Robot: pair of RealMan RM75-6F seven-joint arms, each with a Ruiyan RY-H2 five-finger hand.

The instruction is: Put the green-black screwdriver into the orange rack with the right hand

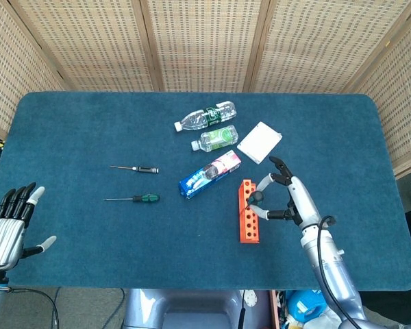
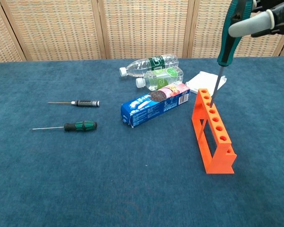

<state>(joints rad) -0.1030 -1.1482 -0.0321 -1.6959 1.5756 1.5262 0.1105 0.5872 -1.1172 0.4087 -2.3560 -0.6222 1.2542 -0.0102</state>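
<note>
Over the rack (image 2: pixel 212 130) near the table's right edge, my right hand (image 1: pixel 282 199) grips the screwdriver (image 2: pixel 226 45), seen from both the chest and the head; my left hand (image 1: pixel 11 226) hangs spread.

Both views are bright and evenly lit, with soft, diffuse light that seems to come from above. Shadows are faint: beneath the right hand (image 1: pixel 282 197) only a weak, short smudge darkens the blue tabletop (image 1: pixel 82 137). No glare shows on the cloth around that hand. Focus is sharp near it in the head view. In the chest view, the right hand (image 2: pixel 255 21) at the top edge looks slightly soft.
</note>
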